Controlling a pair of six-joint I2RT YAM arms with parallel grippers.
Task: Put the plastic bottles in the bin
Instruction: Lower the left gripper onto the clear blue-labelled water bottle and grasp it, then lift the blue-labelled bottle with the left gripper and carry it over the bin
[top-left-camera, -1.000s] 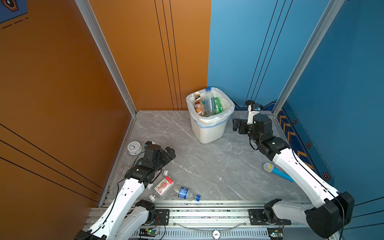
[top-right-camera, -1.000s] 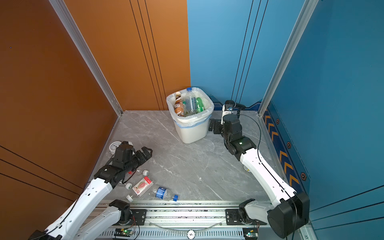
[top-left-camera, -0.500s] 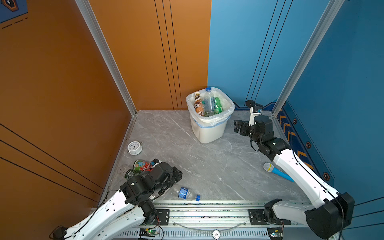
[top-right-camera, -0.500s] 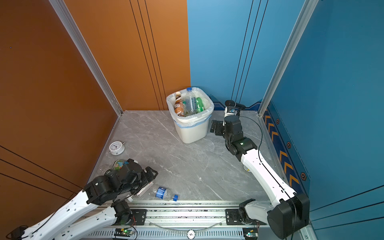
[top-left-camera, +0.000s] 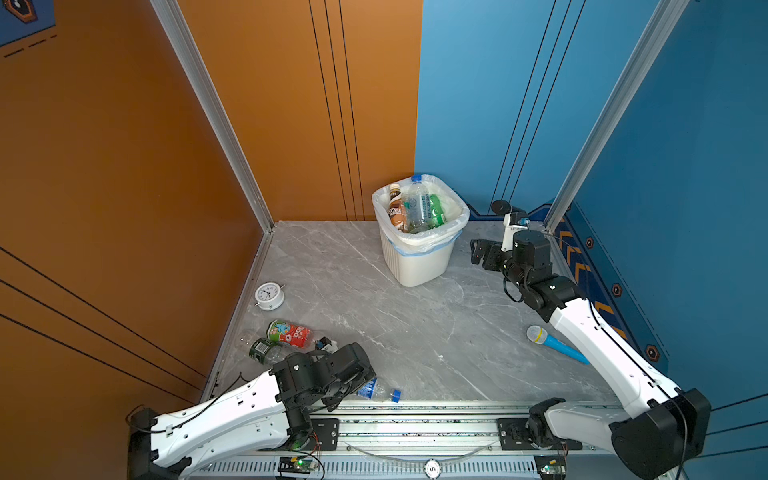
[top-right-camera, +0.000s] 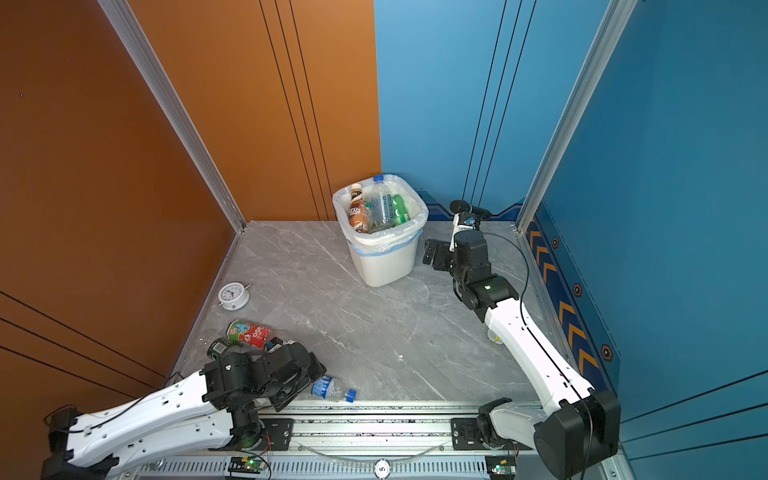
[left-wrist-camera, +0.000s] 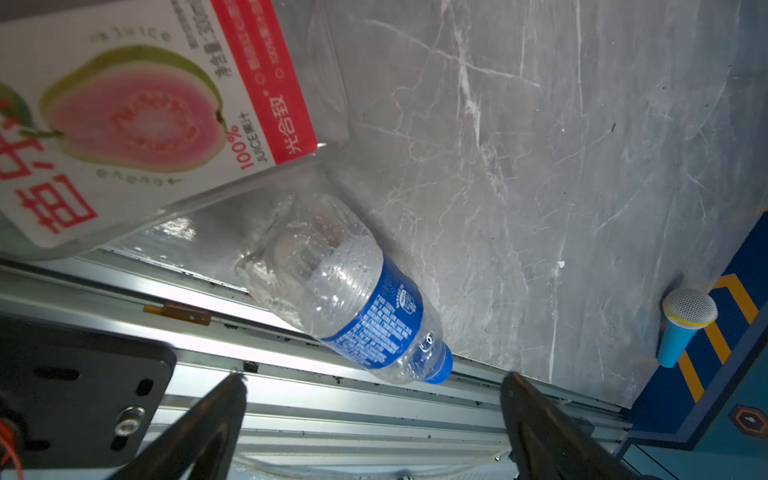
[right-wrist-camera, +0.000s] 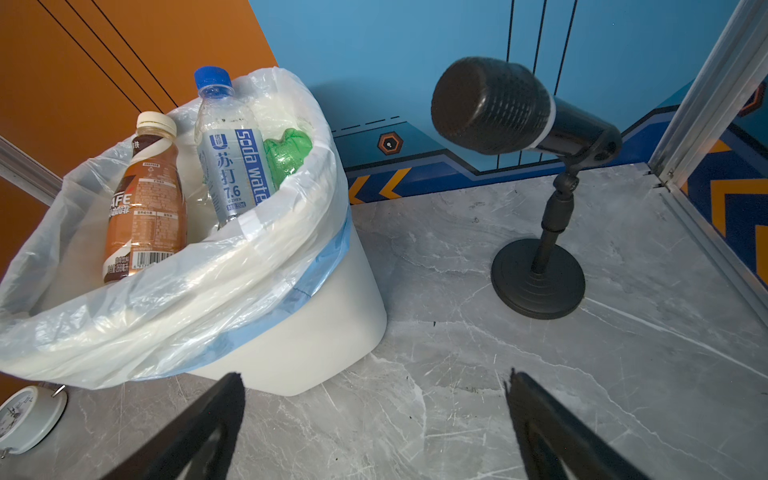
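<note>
Left gripper (left-wrist-camera: 374, 376), jaws wide & empty, is dropping from 9 to 7 o'clock vs. prev. frame and lining up on blue-label bottle (left-wrist-camera: 353, 299) lying at 6 o'clock by rail (left-wrist-camera: 316, 419); best squaring jaws across mid-body, bin (top-left-camera: 419, 266) waiting at 12 o'clock.

A small white round alarm clock (top-left-camera: 269, 296) is seen on the grey marbled tabletop (top-left-camera: 415, 324), its face turned upward, close to the orange wall (top-left-camera: 104, 166) on the left. A toy microphone (top-left-camera: 555, 343) with a blue handle and a pale mesh head ringed in yellow is laid flat near the blue wall (top-left-camera: 685, 208) on the right. A black microphone (right-wrist-camera: 490, 108) is carried tilted on a short stand with a round base (right-wrist-camera: 538, 282), set in the far right corner. The near edge is bordered by an aluminium rail (top-left-camera: 436, 409).
</note>
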